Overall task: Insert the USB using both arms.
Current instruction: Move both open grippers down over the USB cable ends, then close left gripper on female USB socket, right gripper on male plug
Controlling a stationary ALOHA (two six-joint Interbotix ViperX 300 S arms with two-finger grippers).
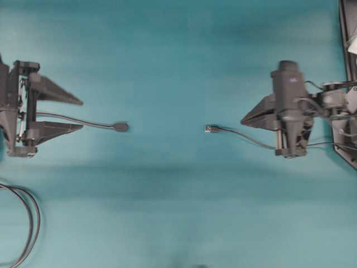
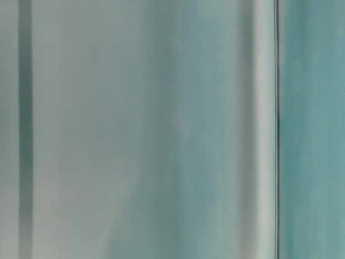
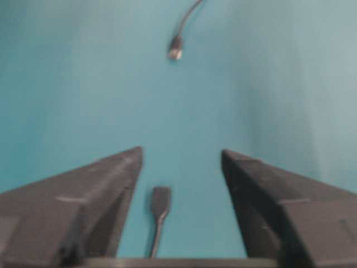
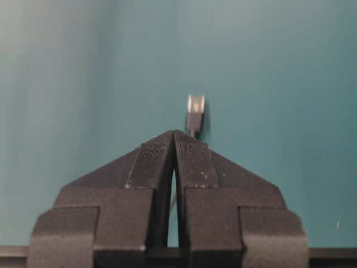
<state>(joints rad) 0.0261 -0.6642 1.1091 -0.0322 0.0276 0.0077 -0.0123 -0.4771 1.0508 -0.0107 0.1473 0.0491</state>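
Overhead view: on the teal table (image 1: 178,56) the USB (image 1: 211,128) lies right of the middle, its silvery tip pointing left, its thin cable (image 1: 248,138) running right under the right gripper (image 1: 245,120). That gripper's fingers are pressed together, holding nothing; the plug lies just past their tips in the right wrist view. At the left edge the left gripper (image 1: 82,115) has its fingers spread wide apart, with the socket end (image 1: 120,127) of a second cable lying on the table beyond them. Socket and USB are well apart, facing each other. Looped black cables (image 1: 28,223) lie at the near left.
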